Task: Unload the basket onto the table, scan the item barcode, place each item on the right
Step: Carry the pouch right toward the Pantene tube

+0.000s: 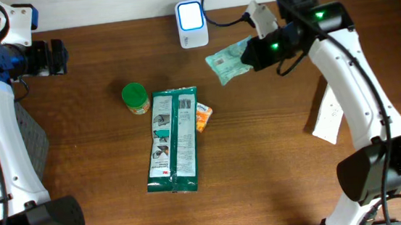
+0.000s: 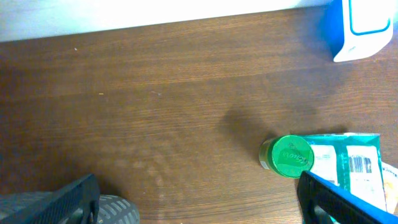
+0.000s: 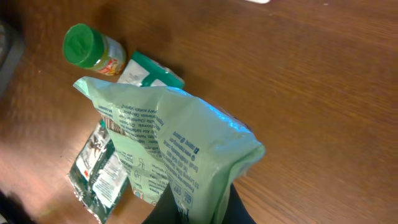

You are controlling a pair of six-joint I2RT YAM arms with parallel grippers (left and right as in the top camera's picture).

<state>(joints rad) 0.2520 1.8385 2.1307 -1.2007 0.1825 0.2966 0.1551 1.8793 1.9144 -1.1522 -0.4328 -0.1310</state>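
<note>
My right gripper is shut on a light green packet and holds it above the table, just right of the white scanner with its lit blue-white face. In the right wrist view the packet hangs crumpled from my dark fingers, its printed side toward the camera. My left gripper hovers at the far left edge, open and holding nothing. Its fingers stand wide apart over bare wood.
A green-lidded jar, a long dark green packet and a small orange item lie mid-table. A white flat box lies under the right arm. A grey mesh object sits near the left fingers.
</note>
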